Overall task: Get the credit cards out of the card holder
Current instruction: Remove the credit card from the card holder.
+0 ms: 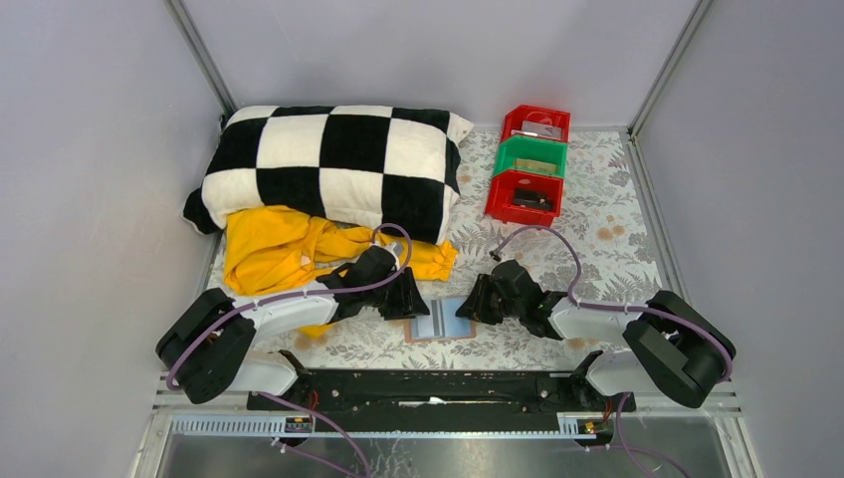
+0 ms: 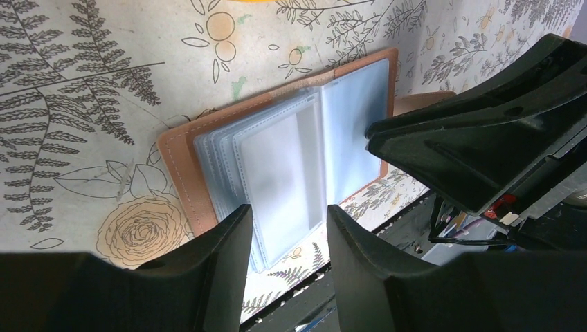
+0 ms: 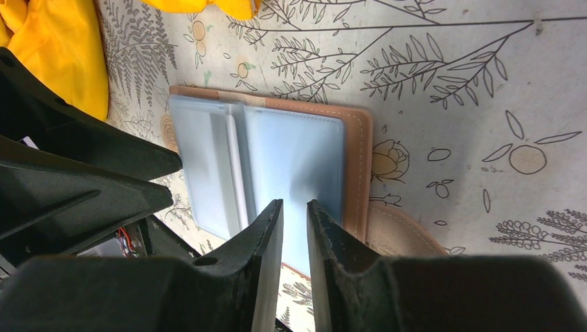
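The card holder [image 1: 445, 319] lies open and flat on the flowered table cover, between my two grippers. Its tan leather edge frames pale grey-blue clear sleeves [image 2: 277, 152], and several sleeves fan out on its left half. The side tab [image 3: 401, 228] sticks out on the right. No credit cards show in the sleeves; they are out of view. My left gripper [image 2: 289, 211] is open just above the left half's near edge, nothing between its fingers. Above the right panel [image 3: 297, 149], my right gripper [image 3: 294, 204] is open by a narrow gap, also with nothing in it.
A black-and-white checked pillow [image 1: 333, 164] and a yellow cloth [image 1: 284, 249] fill the back left. Three stacked bins, red [image 1: 537, 121], green [image 1: 530, 156] and red [image 1: 525, 197], stand at the back right; the nearest holds a dark flat thing. The black base rail [image 1: 438, 388] runs just below the holder.
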